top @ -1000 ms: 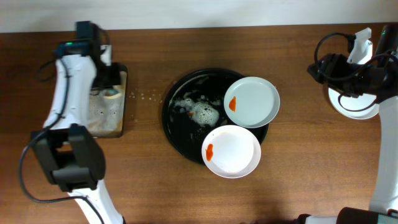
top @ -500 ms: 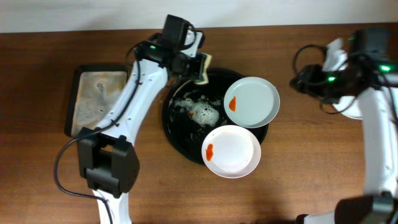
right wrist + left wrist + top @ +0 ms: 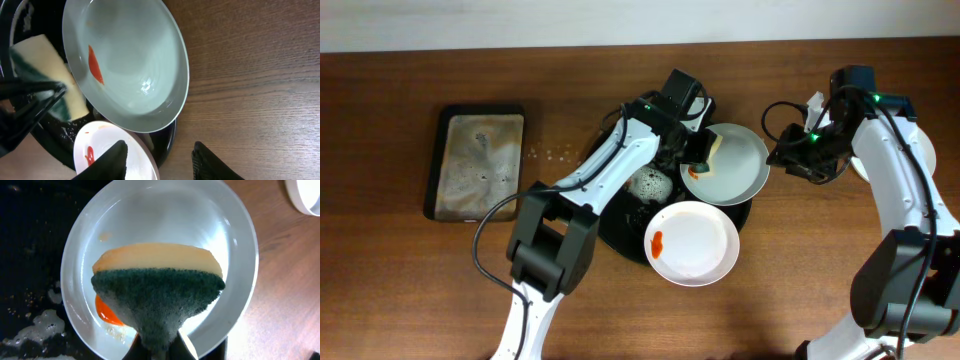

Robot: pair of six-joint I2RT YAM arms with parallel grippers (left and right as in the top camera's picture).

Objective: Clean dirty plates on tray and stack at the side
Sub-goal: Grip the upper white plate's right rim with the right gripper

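Left hand (image 3: 697,148) has swung from the tray's upper rim to over the left part of the pale mint plate (image 3: 738,165). It is clamped tight on the yellow-green sponge (image 3: 157,287), green face just above the orange smear (image 3: 106,312). Right hand (image 3: 159,150) has come in beside that plate's right rim, jaws partly apart, empty. Mint plate sits at upper right of the black tray (image 3: 625,222), white plate (image 3: 692,243) overhangs the tray's lower right rim, third plate (image 3: 306,194) lies off on the worktop (image 3: 800,280).
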